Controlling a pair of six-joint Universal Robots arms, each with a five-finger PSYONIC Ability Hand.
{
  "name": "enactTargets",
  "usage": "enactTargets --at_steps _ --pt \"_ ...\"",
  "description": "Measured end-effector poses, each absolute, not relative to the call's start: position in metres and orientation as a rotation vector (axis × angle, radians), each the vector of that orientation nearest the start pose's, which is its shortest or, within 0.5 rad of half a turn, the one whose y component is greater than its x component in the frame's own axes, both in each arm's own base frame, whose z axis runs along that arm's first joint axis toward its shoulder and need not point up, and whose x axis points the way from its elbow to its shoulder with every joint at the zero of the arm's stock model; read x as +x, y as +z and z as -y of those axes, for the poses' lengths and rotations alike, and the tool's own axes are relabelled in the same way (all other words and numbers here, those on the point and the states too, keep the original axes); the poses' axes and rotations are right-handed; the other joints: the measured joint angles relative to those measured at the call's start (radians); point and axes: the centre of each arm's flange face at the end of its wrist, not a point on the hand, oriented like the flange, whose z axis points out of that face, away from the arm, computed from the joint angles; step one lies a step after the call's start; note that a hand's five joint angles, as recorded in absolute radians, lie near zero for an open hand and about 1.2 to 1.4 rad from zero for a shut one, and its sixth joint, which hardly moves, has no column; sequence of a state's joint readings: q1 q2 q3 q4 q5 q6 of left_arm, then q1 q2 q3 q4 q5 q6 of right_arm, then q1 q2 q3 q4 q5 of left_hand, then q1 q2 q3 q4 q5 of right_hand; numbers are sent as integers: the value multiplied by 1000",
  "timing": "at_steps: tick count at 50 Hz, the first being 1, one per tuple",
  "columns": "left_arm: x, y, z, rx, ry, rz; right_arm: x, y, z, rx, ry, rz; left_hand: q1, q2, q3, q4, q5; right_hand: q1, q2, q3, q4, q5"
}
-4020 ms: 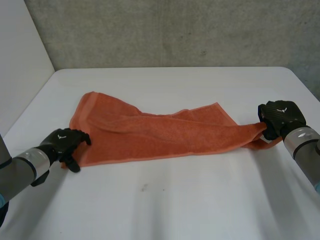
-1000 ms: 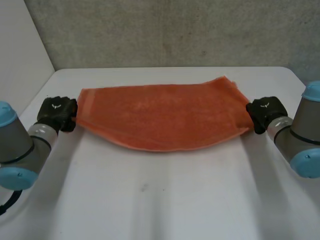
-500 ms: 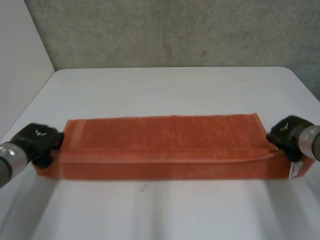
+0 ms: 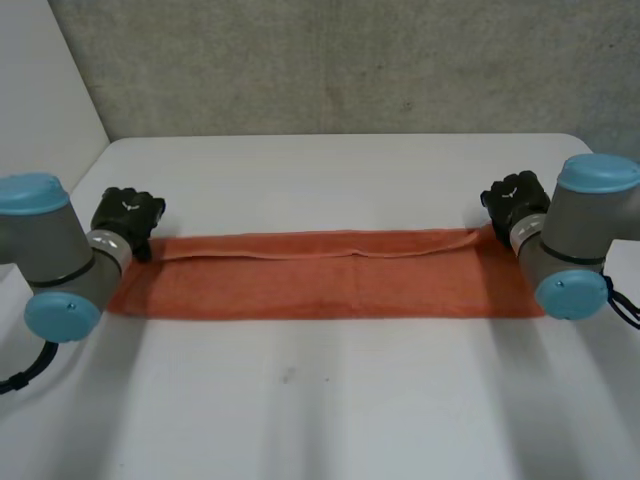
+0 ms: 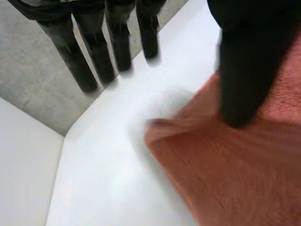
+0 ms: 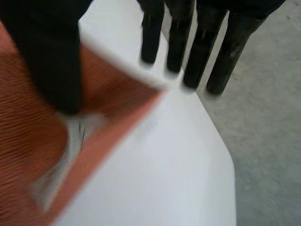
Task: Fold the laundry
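Broadly, the white worktop (image 4: pixel 320 420) took up most of what I saw from the head camera, with a grey concrete wall (image 4: pixel 350 60) behind it. Across the worktop lay the orange towel (image 4: pixel 330 285), folded flat into one long, narrow strip that ran crosswise. A thin ridge, where one layer ended, showed just inside the towel's far long side.

My left arm (image 4: pixel 50 250) stood at the towel's left end and my right arm (image 4: pixel 570 240) at its right end, each reaching along that end towards the towel's far side.

The left hand (image 4: pixel 128 215) sat just beside the towel's far left corner. In its own wrist camera its fingers (image 5: pixel 101 52) were straight and spread over bare worktop, clear of the towel. Its thumb (image 5: pixel 244 70) hung over the corner of the cloth. I could not tell whether the thumb touched it, but nothing was held.

The right hand (image 4: pixel 515 198) sat just beside the towel's far right corner. Its fingers (image 6: pixel 197 47) were likewise straight, past the towel's edge, with its thumb (image 6: pixel 54 61) over the cloth, and it held nothing.

A small white label (image 6: pixel 75 136) lay on the towel close to that thumb, too blurred to read.
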State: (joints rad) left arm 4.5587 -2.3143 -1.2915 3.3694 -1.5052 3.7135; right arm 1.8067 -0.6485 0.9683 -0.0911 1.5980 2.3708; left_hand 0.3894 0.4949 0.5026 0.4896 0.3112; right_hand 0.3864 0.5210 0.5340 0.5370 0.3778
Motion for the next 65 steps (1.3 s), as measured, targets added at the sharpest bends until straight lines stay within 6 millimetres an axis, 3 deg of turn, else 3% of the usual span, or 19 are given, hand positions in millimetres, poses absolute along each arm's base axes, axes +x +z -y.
enactTargets --at_steps 3,9,12,18,22,28,33,37,39,49,50,55,65 --pt "-206 131 395 902 -1807 -2145 230 128 428 -1259 -2151 -2516 -195 -264 -267 -265 -252 -179 -287 -299 -296 -299" --pt "-211 139 390 915 -1832 -2132 224 135 429 -1139 -2177 -2575 -195 -295 -291 -286 -266 -182 -306 -325 -306 -315" --pt "-212 151 385 907 -1860 -2112 220 163 422 -959 -2208 -2533 -195 -296 -291 -286 -266 -182 -306 -325 -306 -316" --pt "-209 171 368 902 -1881 -2096 219 202 395 -826 -2181 -2391 -195 -296 -291 -286 -266 -182 -306 -325 -306 -316" --pt "-207 178 353 907 -1874 -2102 217 209 379 -837 -2112 -2363 -195 -296 -291 -286 -266 -182 -306 -325 -306 -316" --pt "-202 177 329 924 -1830 -2144 205 198 354 -874 -1897 -2465 -195 -296 -291 -286 -266 -182 -306 -325 -306 -316" --pt "-198 167 310 949 -1769 -2204 189 176 335 -878 -1665 -2601 -195 -296 -291 -286 -266 -174 -287 -303 -295 -303" --pt "-196 162 302 966 -1750 -2232 181 165 332 -871 -1596 -2626 -195 -296 -291 -286 -266 -153 -237 -254 -259 -265" --pt "-196 159 299 979 -1745 -2247 176 157 331 -865 -1575 -2622 -195 -296 -291 -286 -266 -35 -117 -123 -128 -152" --pt "-196 155 297 999 -1748 -2268 165 134 341 -844 -1632 -2588 -195 -296 -291 -286 -266 191 158 136 131 92" --pt "-196 155 296 1001 -1748 -2269 163 129 345 -843 -1648 -2589 -195 -296 -291 -286 -266 331 314 299 295 255" --pt "-197 155 296 1004 -1748 -2269 158 124 350 -843 -1665 -2601 -195 -296 -291 -286 -266 572 621 605 604 559" --pt "-196 155 296 1001 -1745 -2272 127 126 367 -820 -1719 -2700 -195 -296 -291 -286 -266 575 650 645 651 584"
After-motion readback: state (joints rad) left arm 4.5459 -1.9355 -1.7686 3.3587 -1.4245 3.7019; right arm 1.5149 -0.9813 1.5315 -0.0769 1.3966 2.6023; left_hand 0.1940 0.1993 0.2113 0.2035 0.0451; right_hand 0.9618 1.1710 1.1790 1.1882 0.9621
